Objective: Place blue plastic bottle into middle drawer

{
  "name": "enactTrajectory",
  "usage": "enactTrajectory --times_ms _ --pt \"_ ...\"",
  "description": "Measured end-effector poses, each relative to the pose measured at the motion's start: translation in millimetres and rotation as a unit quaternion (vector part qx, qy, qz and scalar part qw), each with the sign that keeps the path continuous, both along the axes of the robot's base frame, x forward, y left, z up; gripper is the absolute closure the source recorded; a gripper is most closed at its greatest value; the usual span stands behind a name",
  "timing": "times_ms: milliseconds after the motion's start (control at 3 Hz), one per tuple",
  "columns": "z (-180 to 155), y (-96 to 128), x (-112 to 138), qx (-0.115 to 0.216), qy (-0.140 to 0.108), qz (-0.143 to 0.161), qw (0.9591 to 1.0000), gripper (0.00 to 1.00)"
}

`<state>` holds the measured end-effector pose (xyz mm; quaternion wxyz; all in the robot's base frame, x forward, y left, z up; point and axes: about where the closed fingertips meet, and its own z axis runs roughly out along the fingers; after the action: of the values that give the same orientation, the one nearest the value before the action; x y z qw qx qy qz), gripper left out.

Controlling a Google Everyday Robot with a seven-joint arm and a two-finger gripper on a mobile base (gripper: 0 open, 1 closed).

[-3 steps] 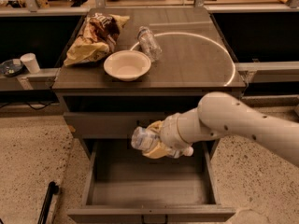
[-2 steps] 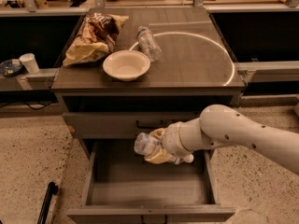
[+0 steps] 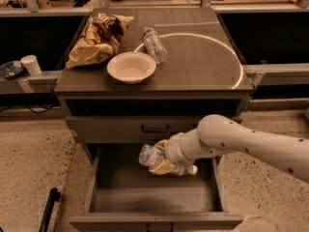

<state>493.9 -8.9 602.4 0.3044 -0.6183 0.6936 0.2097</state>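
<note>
Grips the blue plastic bottle (image 3: 147, 156) in the gripper (image 3: 162, 164), clamped round its middle. Holds it sideways over the open middle drawer (image 3: 145, 198).

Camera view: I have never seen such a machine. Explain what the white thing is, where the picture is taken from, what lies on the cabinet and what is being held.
The white tube reaching in from the right is a robot's arm. It ends in a gripper whose two fingers are shut on the blue plastic bottle, held on its side over the open middle drawer. There is only one picture, from a camera looking down at the grey cabinet from the front. On its top lie a pale bowl, a crumpled snack bag and a smaller clear bottle. The handled drawer above is closed.
</note>
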Motion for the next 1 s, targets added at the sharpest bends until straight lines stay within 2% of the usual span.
enactTrajectory --times_ms 333,667,1000 --pt "-85 13 0 -0.005 0.052 -0.001 0.9987 1.0" --pt "-152 30 -6 0.008 0.063 0.029 0.9976 1.0" --pt "-151 30 -7 0.007 0.066 0.028 0.9974 1.0"
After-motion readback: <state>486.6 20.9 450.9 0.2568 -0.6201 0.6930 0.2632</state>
